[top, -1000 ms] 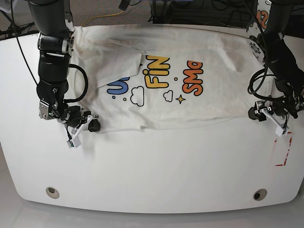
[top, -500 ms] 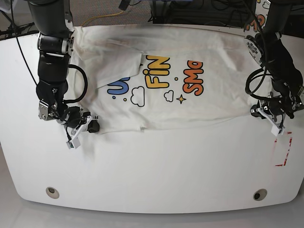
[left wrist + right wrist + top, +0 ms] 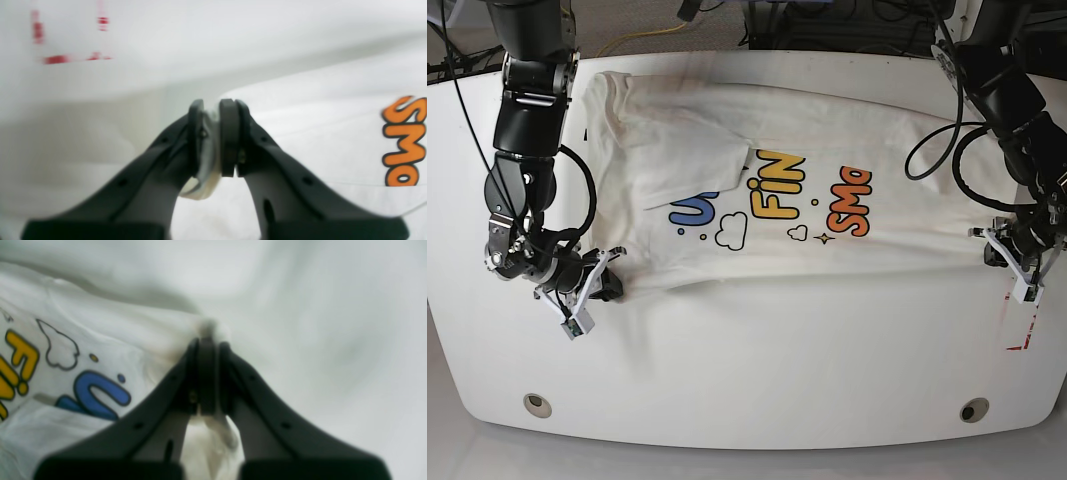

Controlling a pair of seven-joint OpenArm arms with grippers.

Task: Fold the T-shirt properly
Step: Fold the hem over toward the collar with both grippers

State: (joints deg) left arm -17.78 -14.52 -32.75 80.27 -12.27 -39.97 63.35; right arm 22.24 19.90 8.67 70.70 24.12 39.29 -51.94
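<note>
You have the T-shirt point(image 3: 827, 140) spread along the worktop's point(image 3: 757, 350) far edge, long axis running left to right. Each gripper, left point(image 3: 213, 133) and right point(image 3: 206, 373), has its jaws clenched on one near corner, so the cloth lies beyond both.

Soft matt cotton T-shirt point(image 3: 847, 130); glossy table point(image 3: 757, 360).

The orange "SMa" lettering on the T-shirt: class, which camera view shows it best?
The base view: the orange "SMa" lettering sits whole on the T-shirt. The left wrist view cuts it off at the frame's right edge; the right wrist view shows only yellow and blue letters.
</note>
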